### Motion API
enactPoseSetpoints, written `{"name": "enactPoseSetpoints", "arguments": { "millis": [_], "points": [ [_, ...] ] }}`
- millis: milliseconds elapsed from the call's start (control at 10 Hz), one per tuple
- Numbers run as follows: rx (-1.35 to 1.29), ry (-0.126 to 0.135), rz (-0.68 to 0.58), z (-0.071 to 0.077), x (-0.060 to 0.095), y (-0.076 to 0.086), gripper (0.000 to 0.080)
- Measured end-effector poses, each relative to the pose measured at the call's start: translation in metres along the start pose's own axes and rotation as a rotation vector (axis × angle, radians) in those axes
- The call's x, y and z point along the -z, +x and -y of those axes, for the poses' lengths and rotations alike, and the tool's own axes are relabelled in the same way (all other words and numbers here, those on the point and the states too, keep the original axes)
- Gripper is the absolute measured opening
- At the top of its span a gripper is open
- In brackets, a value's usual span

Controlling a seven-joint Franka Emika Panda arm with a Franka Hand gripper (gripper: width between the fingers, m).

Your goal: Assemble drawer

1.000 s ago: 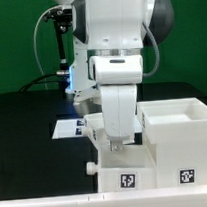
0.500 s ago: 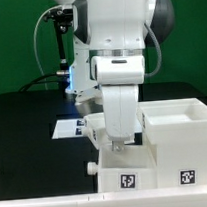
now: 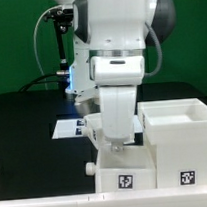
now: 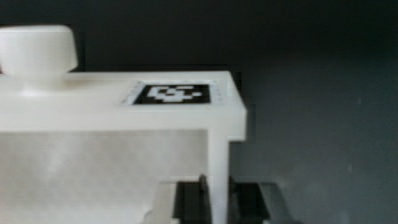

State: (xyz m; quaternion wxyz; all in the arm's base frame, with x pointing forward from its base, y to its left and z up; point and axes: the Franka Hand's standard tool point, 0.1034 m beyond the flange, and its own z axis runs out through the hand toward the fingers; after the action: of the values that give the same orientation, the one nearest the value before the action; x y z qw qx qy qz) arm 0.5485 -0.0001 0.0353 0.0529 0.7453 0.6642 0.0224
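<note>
I see the arm has hardly moved. My gripper (image 4: 228,200) clamps narrow on the small white knobbed plastic tray (image 3: 111,169). The large white cube-shaped casing (image 3: 179,136) sits just beside, on the exterior view's right.

We see the arm (image 3: 113,51) coming down from 12 o'clock, with the gripper (image 3: 115,145) low at the back edge of the tray (image 3: 121,170) at 6 o'clock. The tray's tag (image 3: 126,180) faces us, and a knob (image 3: 91,167) sits at its 9 o'clock. The casing (image 3: 179,136) is just beside the tray, at its 3 o'clock. The marker board (image 3: 65,127) lies at 8 o'clock on the black table (image 3: 24,147).
</note>
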Motion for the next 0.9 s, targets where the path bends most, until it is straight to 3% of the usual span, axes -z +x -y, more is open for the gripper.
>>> {"name": "enactPoseSetpoints", "arguments": {
  "millis": [200, 400, 900],
  "points": [
    [0.0, 0.0, 0.0, -0.0002, -0.0001, 0.0002, 0.0038],
    [0.09, -0.018, 0.006, -0.0034, 0.0027, 0.0023, 0.0038],
    [0.143, -0.014, 0.018, -0.0053, 0.0014, 0.0, 0.0038]
  ]
}}
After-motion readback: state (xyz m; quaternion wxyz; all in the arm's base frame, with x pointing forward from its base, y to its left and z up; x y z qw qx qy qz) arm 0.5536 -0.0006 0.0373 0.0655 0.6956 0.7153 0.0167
